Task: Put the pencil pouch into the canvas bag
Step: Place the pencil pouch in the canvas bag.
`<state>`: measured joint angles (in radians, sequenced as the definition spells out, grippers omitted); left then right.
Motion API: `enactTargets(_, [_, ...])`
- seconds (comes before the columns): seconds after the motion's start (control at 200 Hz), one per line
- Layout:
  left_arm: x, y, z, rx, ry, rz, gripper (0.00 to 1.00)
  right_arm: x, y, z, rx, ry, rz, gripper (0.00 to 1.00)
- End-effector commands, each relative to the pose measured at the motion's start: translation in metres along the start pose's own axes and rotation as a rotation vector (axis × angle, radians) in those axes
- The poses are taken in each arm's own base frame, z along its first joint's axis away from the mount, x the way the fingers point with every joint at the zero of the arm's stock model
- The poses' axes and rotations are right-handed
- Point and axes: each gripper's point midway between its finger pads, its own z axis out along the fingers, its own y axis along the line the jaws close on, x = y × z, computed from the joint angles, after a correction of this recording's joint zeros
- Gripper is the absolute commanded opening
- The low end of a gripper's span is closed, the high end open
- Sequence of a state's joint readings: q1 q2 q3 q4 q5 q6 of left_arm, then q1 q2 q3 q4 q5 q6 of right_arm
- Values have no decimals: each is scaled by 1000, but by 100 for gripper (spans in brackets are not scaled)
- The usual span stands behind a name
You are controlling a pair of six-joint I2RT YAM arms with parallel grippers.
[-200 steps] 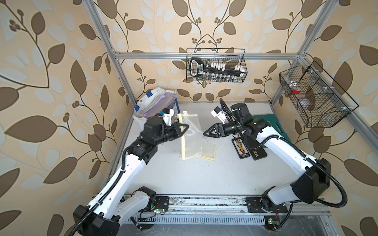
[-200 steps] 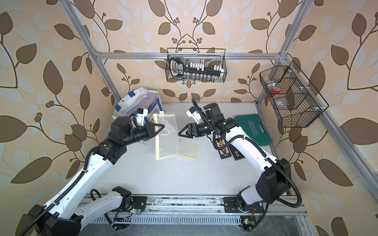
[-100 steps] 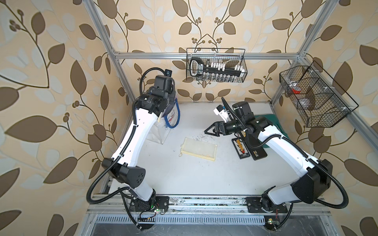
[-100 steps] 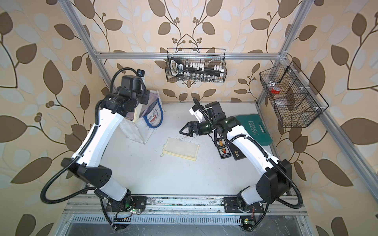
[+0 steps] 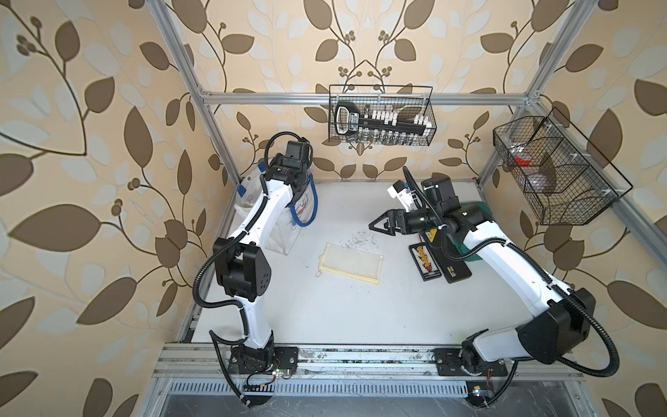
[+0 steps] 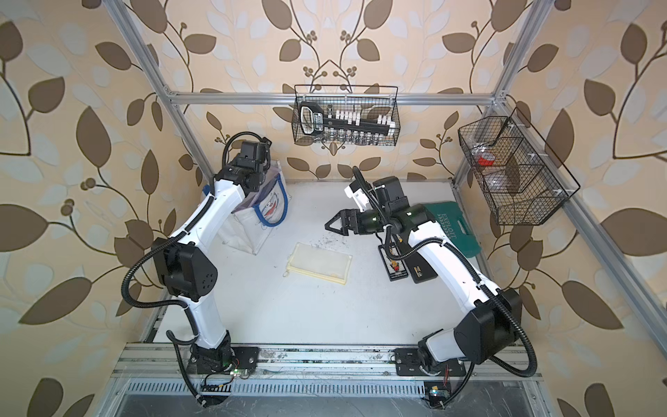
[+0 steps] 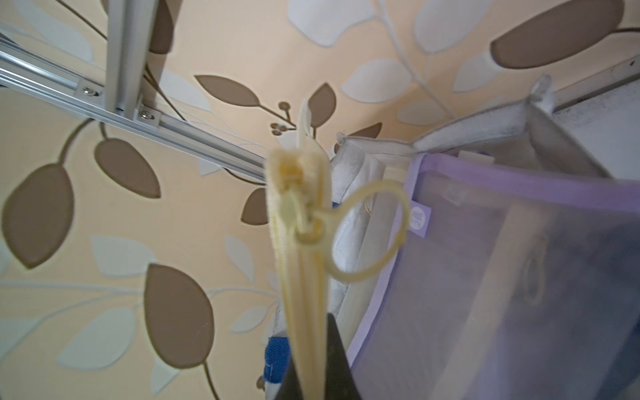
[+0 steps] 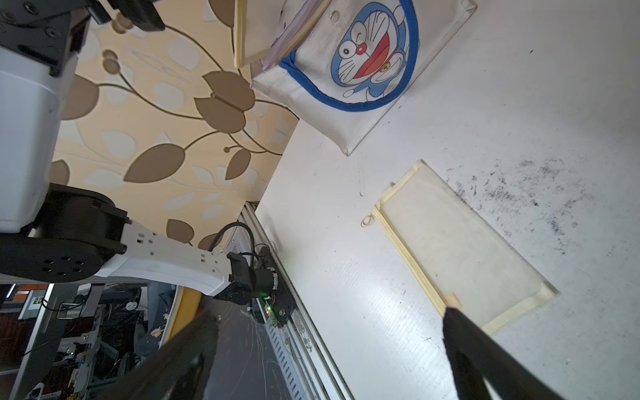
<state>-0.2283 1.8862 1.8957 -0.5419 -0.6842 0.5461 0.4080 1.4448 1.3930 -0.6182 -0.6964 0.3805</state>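
Observation:
The canvas bag (image 5: 279,236) (image 6: 249,231), white with blue rope handles and a cartoon print (image 8: 367,55), stands at the back left corner. My left gripper (image 7: 311,367) is shut on a cream pencil pouch (image 7: 304,277) with a ring zip pull, held edge-on over the bag's mouth; its cream edge (image 8: 242,31) shows there too. A second cream pouch (image 5: 350,263) (image 6: 319,265) (image 8: 460,246) lies flat mid-table. My right gripper (image 5: 377,225) (image 6: 332,226) (image 8: 329,346) hovers open just right of it, holding nothing.
A purple mesh pouch (image 7: 485,277) sits inside the bag. A teal tool case (image 6: 454,227) and two black bit holders (image 5: 426,261) lie under my right arm. Wire baskets hang on the back wall (image 5: 382,119) and the right wall (image 5: 556,173).
My left arm swung from mid-table up to the bag at the back left, carrying one cream pouch. The right gripper opened wider and drew back slightly; the other pouch now lies flat.

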Motion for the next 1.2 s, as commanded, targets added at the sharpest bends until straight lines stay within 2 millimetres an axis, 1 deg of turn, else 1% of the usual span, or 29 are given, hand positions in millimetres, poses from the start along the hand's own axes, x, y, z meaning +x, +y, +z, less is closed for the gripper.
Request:
enactTargets(0.0, [-3,-21,7,91,-34,-71,0,4,0,-1,-16,9,3,100])
enactTargets(0.065, [-1,-36,12,143,-40,-75,0,3,-2,0,-13,8,6,100])
enactTargets(0.165, [8,-48,19,186,2,-102,0,3,-5,-1,-14,7,13,100])
enactTargets(0.25, [10,-60,19,266,15,-156,0,3,-7,-1,-14,1,20,100])
enactTargets(0.305, [13,-64,17,292,37,-179,14,2,-8,-1,-15,-3,21,100])
enactTargets(0.37, [14,-65,10,333,53,-210,39,3,-8,-1,-17,-3,23,100])
enactTargets(0.405, [13,-64,5,351,57,-228,49,2,-7,-2,-20,-7,22,100])
enactTargets(0.44, [13,-63,-2,371,60,-245,57,1,-8,-2,-19,-12,24,99])
enactTargets(0.485, [14,-60,-12,399,65,-266,63,2,-8,-2,-21,-11,24,100])
enactTargets(0.525, [14,-56,-22,426,68,-296,66,2,-8,-1,-21,-9,27,100])
enactTargets(0.615, [15,-44,-44,495,65,-388,69,3,-10,0,-19,-8,31,99])
enactTargets(0.695, [13,-34,-59,559,52,-469,70,4,-11,1,-21,-5,34,100])
enactTargets(0.75, [11,-26,-66,596,47,-521,70,4,-11,2,-23,-5,35,100])
enactTargets(0.835, [8,-9,-68,640,31,-620,70,4,-12,2,-24,-4,37,100])
enactTargets(0.895, [6,1,-64,670,21,-688,69,4,-11,1,-25,-5,35,100])
enactTargets(0.985, [4,5,-50,692,21,-742,69,5,-11,1,-23,-3,37,100])
enactTargets(1.025, [3,3,-41,690,29,-752,68,6,-11,0,-21,-2,36,100])
enactTargets(1.08, [10,-10,-22,707,79,-760,67,7,-12,0,-18,0,37,100])
enactTargets(1.085, [6,-6,-24,706,65,-763,67,7,-12,0,-17,0,38,100])
enactTargets(1.1, [4,-5,-21,705,66,-765,66,6,-12,0,-17,0,37,99])
enactTargets(1.195, [7,-19,-2,713,101,-759,64,6,-12,-2,-10,-3,35,100])
